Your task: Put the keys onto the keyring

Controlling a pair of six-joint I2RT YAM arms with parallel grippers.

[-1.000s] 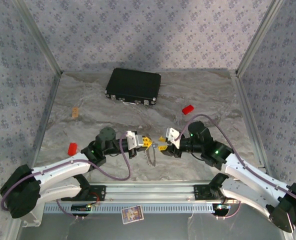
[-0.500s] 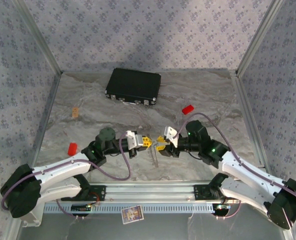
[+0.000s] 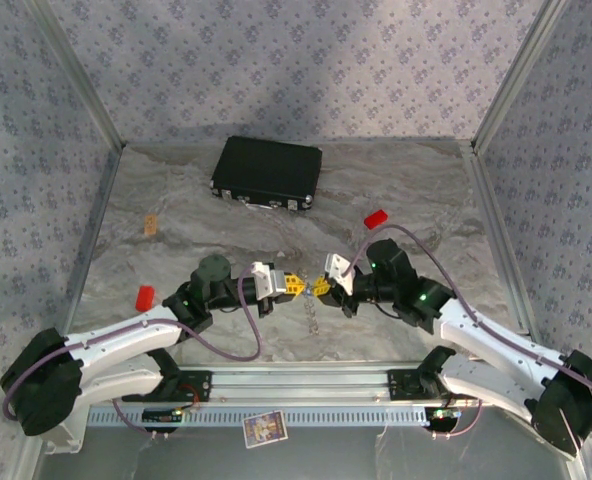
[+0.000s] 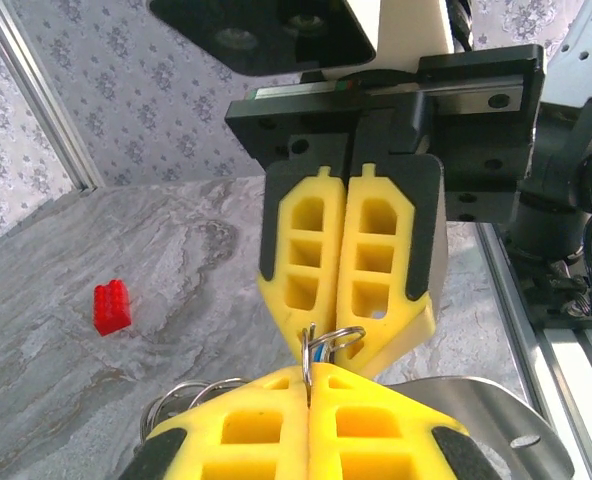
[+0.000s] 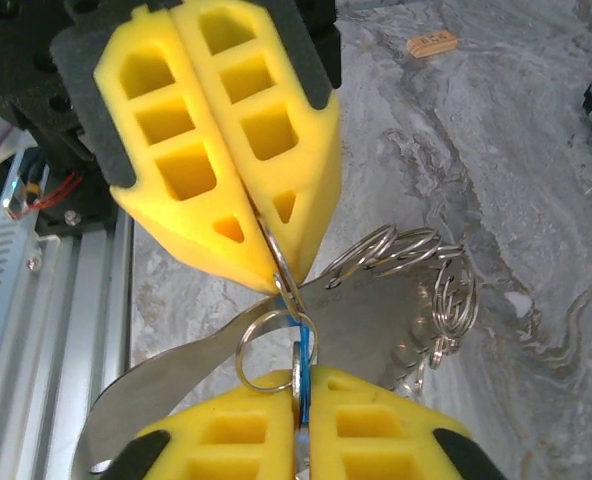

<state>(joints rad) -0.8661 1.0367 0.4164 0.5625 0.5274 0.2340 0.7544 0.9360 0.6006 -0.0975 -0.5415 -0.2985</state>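
Well above the near middle of the bench (image 3: 176,215), the left gripper (image 3: 294,285) and the right gripper (image 3: 322,287) meet tip to tip. The left jaws are pressed fully together on a thin silver wire, the keyring (image 5: 239,355), which loops out from their tips towards the right jaws. The right jaws are also pinched tight. A thin metal edge and a sliver of blue sit at their tips, apparently the blue key (image 5: 302,338), though too little of it shows to tell its shape.

A bunch of silver rings (image 5: 416,262) hangs just right of the meeting point in the right wrist view, in front of a flat silver metal piece (image 5: 361,320) that curves beneath the jaws.

A black case (image 3: 267,172) lies closed at the far middle of the bench. One red block (image 3: 376,219) sits right of centre, another red block (image 3: 145,297) near the left arm. A small tan piece (image 3: 152,226) lies far left, well apart from the arms.
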